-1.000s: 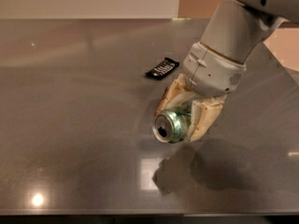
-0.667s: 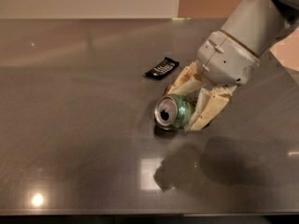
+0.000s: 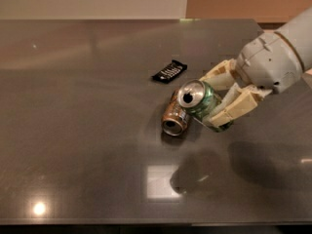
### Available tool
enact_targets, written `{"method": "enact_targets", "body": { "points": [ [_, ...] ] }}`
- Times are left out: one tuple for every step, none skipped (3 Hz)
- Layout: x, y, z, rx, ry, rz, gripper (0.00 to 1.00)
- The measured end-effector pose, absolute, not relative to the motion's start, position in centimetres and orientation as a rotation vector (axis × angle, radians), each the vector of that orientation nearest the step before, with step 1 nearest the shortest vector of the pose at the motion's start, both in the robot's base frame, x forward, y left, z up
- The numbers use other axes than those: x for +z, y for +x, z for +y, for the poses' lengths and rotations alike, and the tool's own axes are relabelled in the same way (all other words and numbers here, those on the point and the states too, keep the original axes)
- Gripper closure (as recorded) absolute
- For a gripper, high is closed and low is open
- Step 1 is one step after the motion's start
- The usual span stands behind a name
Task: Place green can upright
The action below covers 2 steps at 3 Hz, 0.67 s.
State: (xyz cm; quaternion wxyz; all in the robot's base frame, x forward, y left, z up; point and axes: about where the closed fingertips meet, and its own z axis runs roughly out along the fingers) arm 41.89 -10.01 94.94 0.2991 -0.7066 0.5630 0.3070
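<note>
The gripper (image 3: 213,100) clasps the tilted green can (image 3: 196,97), hiding its base. A brown can (image 3: 174,118) at seven o'clock, covered before, now shows.

We can read no lettering, brand or number on the green aluminium drink can (image 3: 204,97) clasped by the cream two-finger gripper (image 3: 212,102) above the dark worktop's (image 3: 73,130) right side, nor on the small black wrapper (image 3: 169,71).

table (image 3: 73,130): dark, glossy, smooth | green can (image 3: 201,100): shiny metal, silver lid | gold-brown can (image 3: 174,117): glossy metal | end effector (image 3: 213,101), right, clasping green can: matt cream plastic | black wrapper (image 3: 169,71): slight sheen
</note>
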Motion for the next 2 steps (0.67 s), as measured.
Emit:
{"method": "enact_targets", "body": {
  "points": [
    [94.7,42.4,-11.9,0.875,-1.728,1.552,1.00],
    [93.9,42.9,-13.6,0.936,-1.616,1.554,1.00]
  ]
}}
